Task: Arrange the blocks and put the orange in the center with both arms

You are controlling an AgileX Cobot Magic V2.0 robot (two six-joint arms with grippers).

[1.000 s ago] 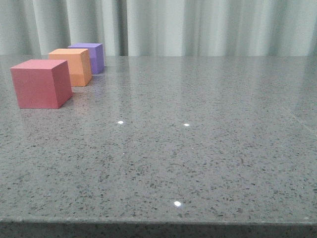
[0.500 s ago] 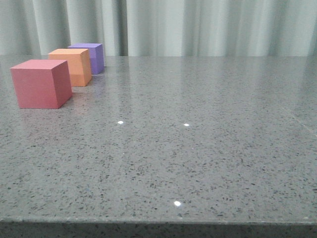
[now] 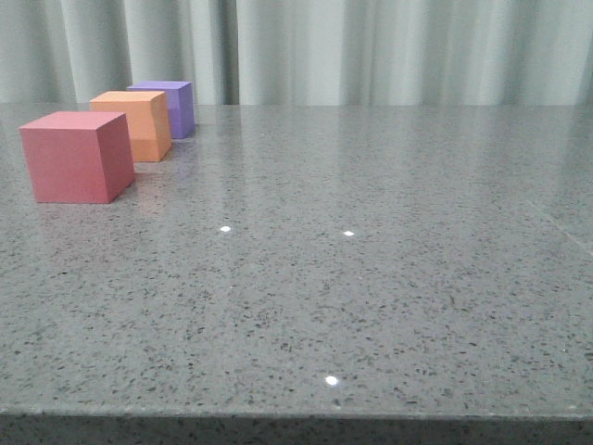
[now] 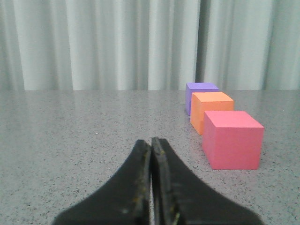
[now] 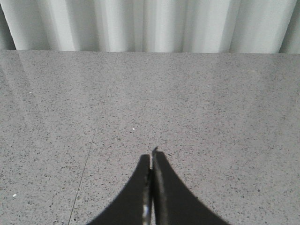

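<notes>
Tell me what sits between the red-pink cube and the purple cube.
The orange cube sits between the red-pink cube and the purple cube, the three forming a row. Both the front and left wrist views show it.

The blocks were red-pink [image 3: 77,156], orange [image 3: 134,123] and purple [image 3: 170,107]. The bench [image 3: 371,278] was speckled grey. The curtain [image 3: 371,51] was pale grey-white.

Nothing visibly changes: the three blocks [image 3: 102,130] sit exactly as before.

Red-pink cube [image 3: 76,156], orange cube [image 3: 133,124] (middle), purple cube [image 3: 170,106] in row.
</notes>
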